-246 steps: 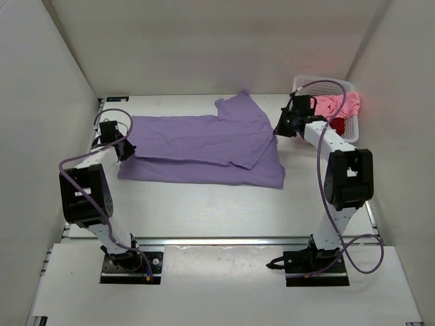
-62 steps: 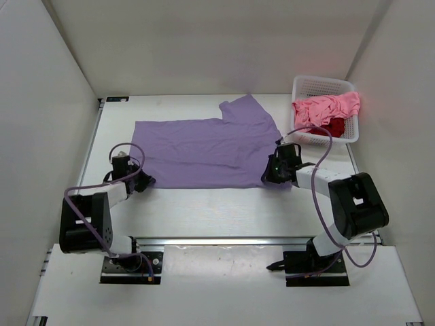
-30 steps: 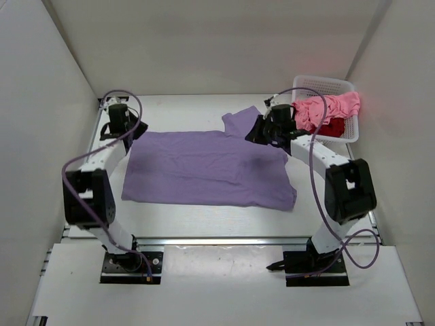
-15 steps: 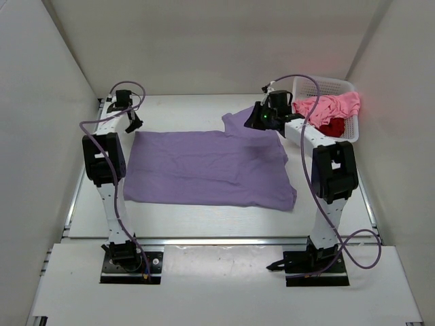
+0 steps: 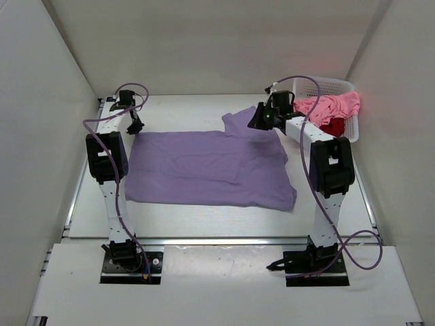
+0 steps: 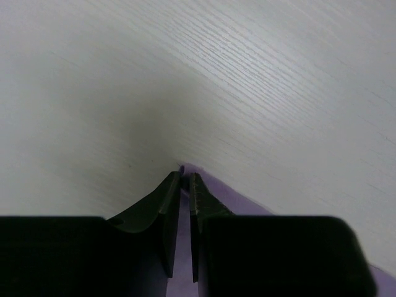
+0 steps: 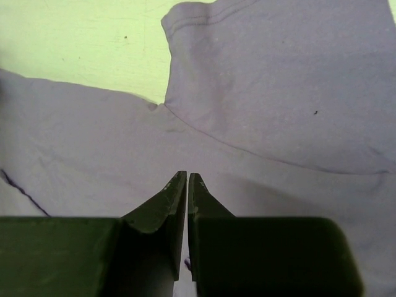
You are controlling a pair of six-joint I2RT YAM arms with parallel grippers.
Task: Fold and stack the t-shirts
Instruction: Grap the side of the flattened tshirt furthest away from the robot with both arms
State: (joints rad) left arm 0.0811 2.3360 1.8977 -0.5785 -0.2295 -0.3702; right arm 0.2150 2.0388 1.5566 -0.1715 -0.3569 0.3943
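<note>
The lavender t-shirt (image 5: 207,166) lies spread flat in the middle of the table, one sleeve (image 5: 239,122) pointing to the far side. My left gripper (image 5: 134,126) is at its far left corner. In the left wrist view the gripper (image 6: 183,176) is closing on that corner of the shirt (image 6: 204,179). My right gripper (image 5: 253,124) is at the shirt's far right edge by the sleeve. In the right wrist view it (image 7: 187,177) is shut above the lavender fabric (image 7: 278,93). The pink t-shirt (image 5: 334,105) and the dark red t-shirt (image 5: 335,127) lie bunched in the basket.
The white lattice basket (image 5: 323,85) stands at the far right corner, close behind the right arm. White walls close in the table on the left, back and right. Both arms stretch from their bases at the near edge to the far side.
Over the last second both grippers moved toward the back. In the last half second the right gripper shifted slightly right; the shirt lies as before.
</note>
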